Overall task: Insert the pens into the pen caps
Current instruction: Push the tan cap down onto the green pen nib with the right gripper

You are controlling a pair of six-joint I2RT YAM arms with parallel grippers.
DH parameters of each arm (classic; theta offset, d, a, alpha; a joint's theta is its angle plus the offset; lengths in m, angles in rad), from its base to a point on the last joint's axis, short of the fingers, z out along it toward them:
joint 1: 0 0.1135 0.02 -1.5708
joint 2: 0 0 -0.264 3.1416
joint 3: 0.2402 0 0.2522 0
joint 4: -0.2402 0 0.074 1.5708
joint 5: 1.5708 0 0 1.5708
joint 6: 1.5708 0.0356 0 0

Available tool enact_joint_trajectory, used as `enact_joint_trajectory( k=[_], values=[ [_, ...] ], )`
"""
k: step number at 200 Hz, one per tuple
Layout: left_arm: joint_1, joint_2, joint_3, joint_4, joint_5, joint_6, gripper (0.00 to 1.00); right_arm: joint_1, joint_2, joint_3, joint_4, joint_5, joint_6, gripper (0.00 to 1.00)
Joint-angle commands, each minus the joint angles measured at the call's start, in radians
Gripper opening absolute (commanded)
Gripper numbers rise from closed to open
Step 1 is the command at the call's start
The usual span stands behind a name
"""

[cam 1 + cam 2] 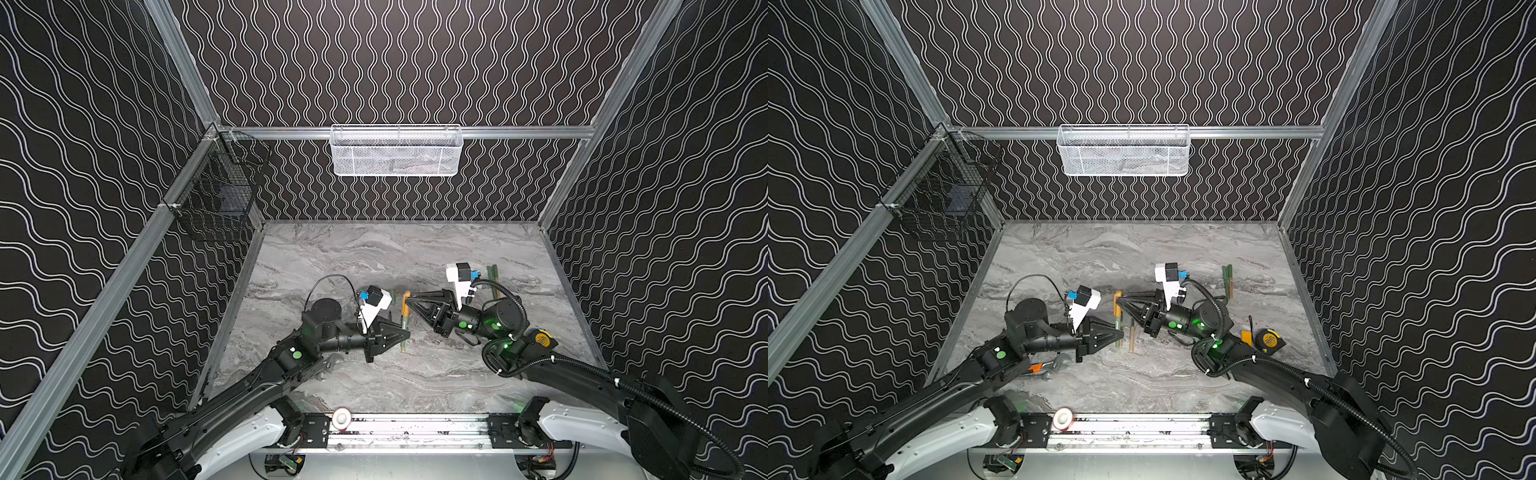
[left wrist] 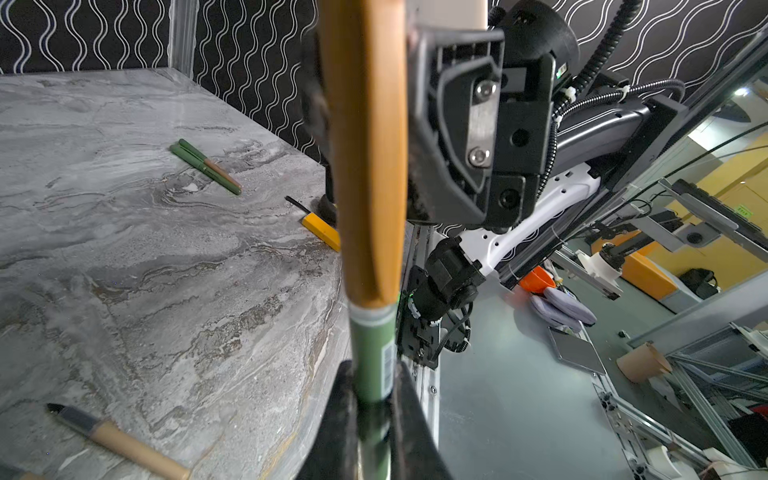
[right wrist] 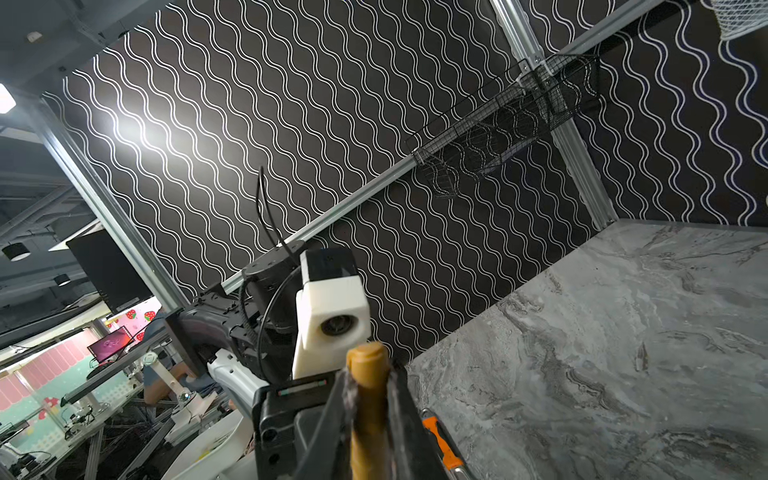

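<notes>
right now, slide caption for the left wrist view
Left fingers grip a green pen, its tip inside the orange cap held by the right fingers.

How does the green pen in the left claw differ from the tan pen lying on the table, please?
The green pen is held above the table by the left claw; the tan pen lies loose on it. The green pen's tip is hidden in an orange-brown cap that the right claw grips; the tan pen's dark tip is bare. Barrels differ: green versus tan. Both are thin sticks.
</notes>
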State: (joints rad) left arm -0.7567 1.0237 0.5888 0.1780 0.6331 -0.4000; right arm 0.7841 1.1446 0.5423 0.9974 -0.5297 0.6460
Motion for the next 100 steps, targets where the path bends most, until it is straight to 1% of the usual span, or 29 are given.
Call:
enact_joint_trajectory(
  k=[1,26,52,100],
  values=[
    [0.005,-0.004,0.015,0.098,-0.026,0.036,0.00,0.003,-0.003,-0.010,0.003,-0.021,-0.006,0.16],
    [0.005,0.004,0.018,0.113,-0.008,0.031,0.00,0.007,0.003,-0.003,-0.004,-0.032,-0.008,0.18],
    [0.005,0.005,0.018,0.116,0.008,0.031,0.00,0.007,-0.007,0.001,-0.015,-0.033,-0.008,0.30],
    [0.005,0.022,0.008,0.164,0.083,0.018,0.00,0.005,-0.006,0.031,-0.013,-0.102,-0.008,0.39]
  ],
)
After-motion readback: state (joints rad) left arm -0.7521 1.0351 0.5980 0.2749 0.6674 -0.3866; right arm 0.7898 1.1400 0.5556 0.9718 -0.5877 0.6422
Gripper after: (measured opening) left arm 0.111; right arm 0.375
